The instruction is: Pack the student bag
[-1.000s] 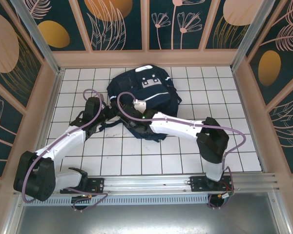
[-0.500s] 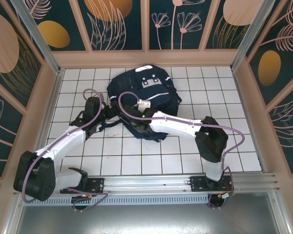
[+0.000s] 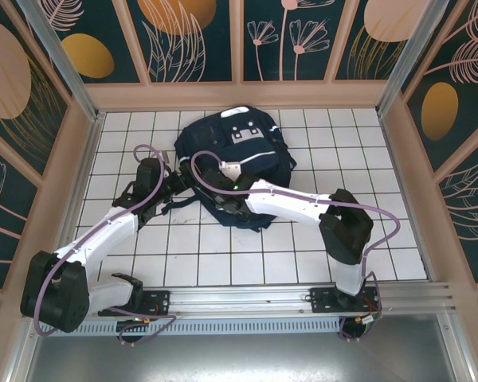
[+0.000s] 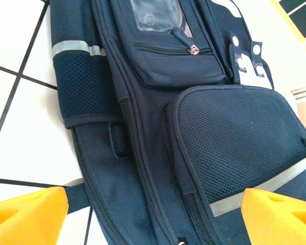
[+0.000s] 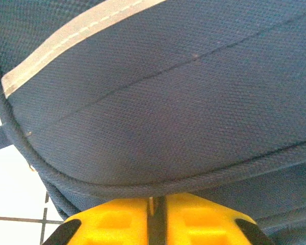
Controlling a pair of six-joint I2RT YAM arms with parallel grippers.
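While the right tool [image 5: 155, 206] sits with its yellow jaws pressed almost together against the piped seam at the near edge of the student bag [image 3: 239, 143], it cannot be told whether they pinch a zip pull, a fold of cloth, or nothing. A bite that shallow could slip off under a pull. If it holds only cloth, the limp bag may drag across the desk [image 3: 303, 255] instead of opening. The left tool [image 4: 153, 217] hangs wide open and empty at the bag's left side, over its mesh pocket, so nothing pins the bag down. The bag lies flat on white tiles, with bare tiles nearer than it. Beyond and beside it stand wood-framed dark teal wall panels [image 3: 191, 40] painted with pale pink leaves.
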